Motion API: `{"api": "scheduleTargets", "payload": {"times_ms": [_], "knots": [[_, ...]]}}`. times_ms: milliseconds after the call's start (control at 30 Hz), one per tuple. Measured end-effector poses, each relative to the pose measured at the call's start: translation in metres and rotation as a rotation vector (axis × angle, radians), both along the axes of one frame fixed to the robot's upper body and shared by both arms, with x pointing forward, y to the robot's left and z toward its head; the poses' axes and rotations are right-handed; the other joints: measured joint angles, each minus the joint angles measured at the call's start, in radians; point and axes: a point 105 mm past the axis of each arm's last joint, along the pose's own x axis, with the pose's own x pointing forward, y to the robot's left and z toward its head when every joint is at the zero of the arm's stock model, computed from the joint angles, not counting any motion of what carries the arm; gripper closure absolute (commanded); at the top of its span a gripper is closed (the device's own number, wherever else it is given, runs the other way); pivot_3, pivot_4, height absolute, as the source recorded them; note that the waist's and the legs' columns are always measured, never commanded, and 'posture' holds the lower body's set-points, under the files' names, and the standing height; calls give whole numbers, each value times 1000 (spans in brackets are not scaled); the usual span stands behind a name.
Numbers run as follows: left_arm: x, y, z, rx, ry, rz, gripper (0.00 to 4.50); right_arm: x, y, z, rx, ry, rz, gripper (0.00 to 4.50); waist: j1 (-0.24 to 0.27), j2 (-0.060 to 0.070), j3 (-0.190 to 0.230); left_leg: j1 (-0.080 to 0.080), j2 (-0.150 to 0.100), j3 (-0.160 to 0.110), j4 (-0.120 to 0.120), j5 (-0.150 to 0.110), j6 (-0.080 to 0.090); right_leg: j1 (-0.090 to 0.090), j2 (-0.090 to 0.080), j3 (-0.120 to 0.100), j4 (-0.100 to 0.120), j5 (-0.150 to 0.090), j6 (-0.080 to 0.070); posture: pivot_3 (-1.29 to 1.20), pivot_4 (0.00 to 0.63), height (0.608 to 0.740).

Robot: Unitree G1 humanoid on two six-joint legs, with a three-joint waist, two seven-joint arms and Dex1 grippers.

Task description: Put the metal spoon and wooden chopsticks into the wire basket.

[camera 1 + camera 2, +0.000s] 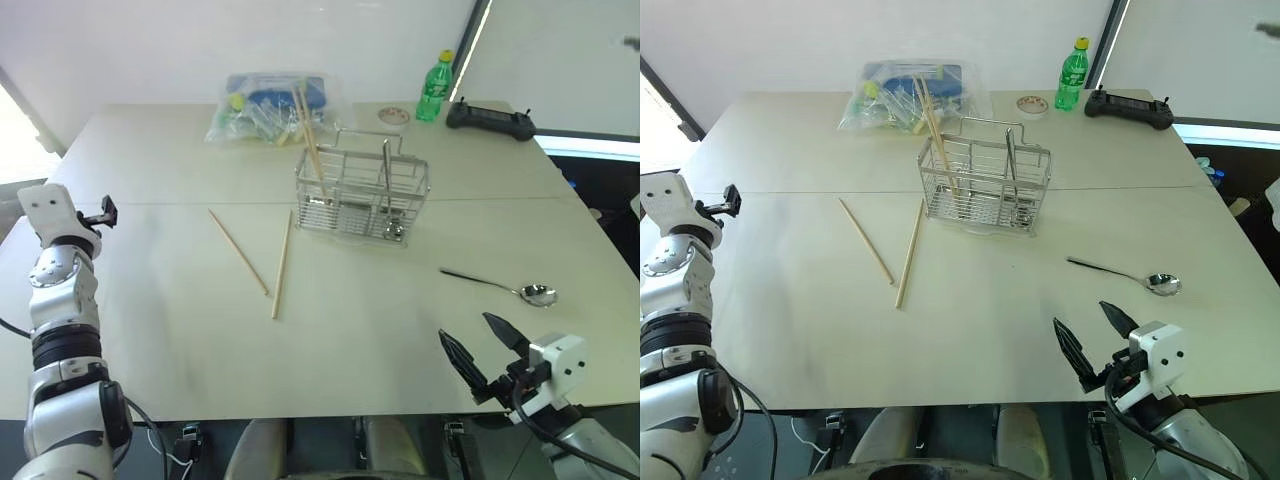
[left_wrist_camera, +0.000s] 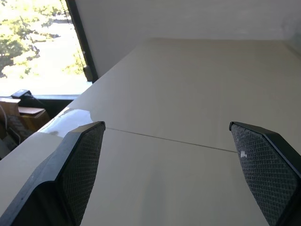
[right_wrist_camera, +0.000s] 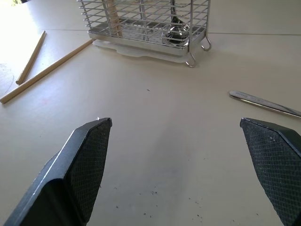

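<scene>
— How far along are we?

— Partway, I'm judging. The wire basket [image 1: 362, 194] is standing toward the far middle of the tabletop [image 1: 350, 360], and it is already holding some chopsticks [image 1: 310, 135] leaning out of its left compartment, plus what I'm taking for a metal utensil upright further right.

— What is left?

— Two more wooden chopsticks [image 1: 262, 264] are lying loose on the tabletop just in front of the basket's left end, their near tips close together. The metal spoon [image 1: 505, 287] is lying toward the right edge, bowl pointing right.

— And the arms?

— I'm keeping the right gripper [image 1: 482, 350] spread wide and empty at the near edge, near the spoon's handle. The left gripper [image 2: 171, 165] is also gaping, empty, hovering by the left edge, well apart from everything.
</scene>
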Motion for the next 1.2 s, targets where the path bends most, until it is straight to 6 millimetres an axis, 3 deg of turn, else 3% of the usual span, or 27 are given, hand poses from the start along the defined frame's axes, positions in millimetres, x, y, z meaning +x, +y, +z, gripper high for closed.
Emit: {"api": "scheduleTargets", "payload": {"times_ms": [700, 900, 1033, 1200], "knots": [[11, -29, 8, 54, 28, -151, 35, 16, -5, 8, -16, -34, -23, 0, 0, 0, 0, 0, 0, 0, 0, 0, 0, 0, 0, 0, 1, 1, -1, 0, 150, 726], [11, -32, -4, -4, 85, -185, 35, 22, -8, 11, -32, -24, -34, 0, 0, 0, 0, 0, 0, 2, 1, 0, 1, 0, 1, 0, 1, 1, -1, 0, 150, 726], [14, -52, 2, -39, 90, -365, 35, 30, -12, 23, -96, -41, 0, 0, -1, -1, 0, 0, 0, 3, 2, 0, 1, 1, 1, 0, 1, 1, -2, 0, 150, 726], [-2, -108, 50, 26, 87, -831, 35, 41, -30, 43, -254, -48, 68, 0, -1, -1, 0, 0, 0, 4, 2, 0, 1, 1, 1, 0, 0, 1, -2, 0, 150, 726]]}}
